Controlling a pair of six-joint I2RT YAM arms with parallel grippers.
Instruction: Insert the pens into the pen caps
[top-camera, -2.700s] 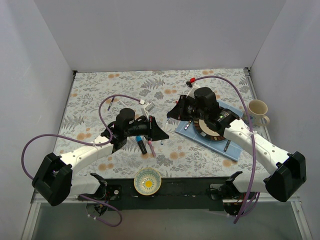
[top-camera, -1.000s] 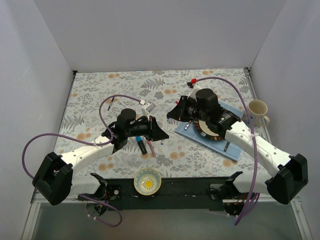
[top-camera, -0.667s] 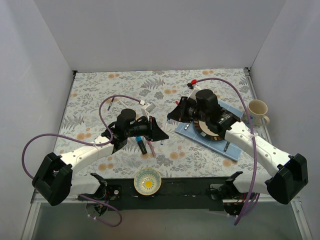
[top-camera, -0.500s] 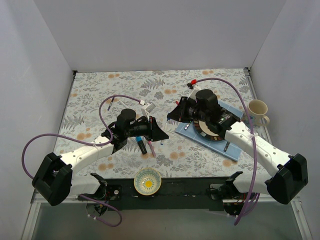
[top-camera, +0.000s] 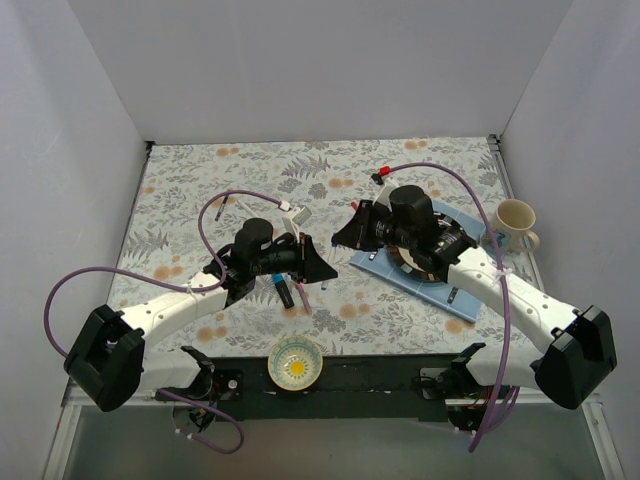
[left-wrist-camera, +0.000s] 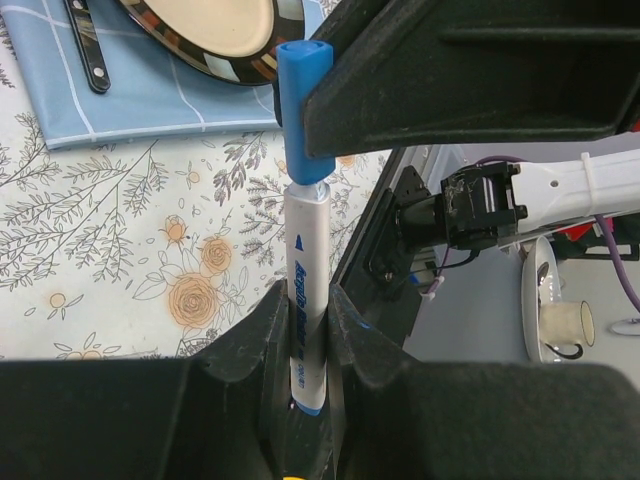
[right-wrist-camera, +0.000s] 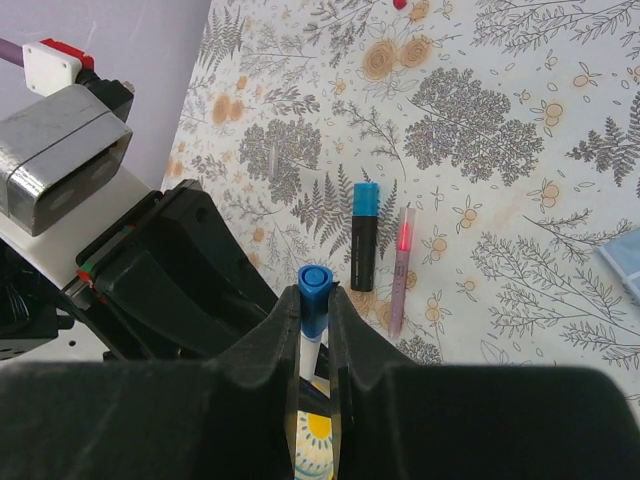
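Observation:
My left gripper (left-wrist-camera: 303, 300) is shut on a white pen (left-wrist-camera: 306, 265) with blue lettering and holds it above the table. A blue pen cap (left-wrist-camera: 301, 105) sits over the pen's far end. My right gripper (right-wrist-camera: 315, 300) is shut on that blue cap (right-wrist-camera: 314, 290). In the top view the two grippers meet tip to tip, left (top-camera: 318, 262) and right (top-camera: 347, 232). A black marker with a light-blue end (right-wrist-camera: 364, 235) and a pink pen (right-wrist-camera: 401, 270) lie side by side on the floral cloth below, and also show in the top view (top-camera: 284, 290).
A blue placemat (top-camera: 462, 300) with a dark-rimmed plate (top-camera: 412, 262) and dark cutlery lies under the right arm. A cream cup (top-camera: 516, 222) stands at the far right. A small patterned bowl (top-camera: 296, 362) sits at the near edge.
The right gripper has shifted slightly nearer the left gripper, its cable drooping lower. The left arm has stayed in place with the pen.

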